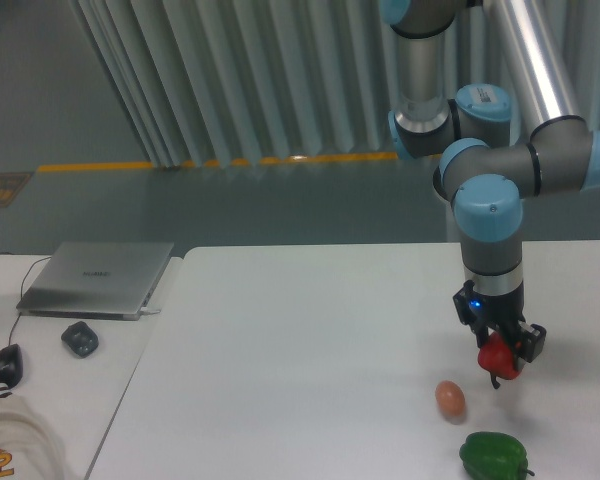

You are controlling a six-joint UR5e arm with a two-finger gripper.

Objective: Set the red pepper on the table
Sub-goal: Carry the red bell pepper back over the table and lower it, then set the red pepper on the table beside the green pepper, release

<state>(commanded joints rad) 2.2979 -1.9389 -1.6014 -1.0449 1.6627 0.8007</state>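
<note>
Here the gripper clasps the red pepper, fingers closed around it; both hang just right of the egg, above the table.

On the table near its front edge, the egg lies left of the gripper-held pepper, another pepper before both.
</note>
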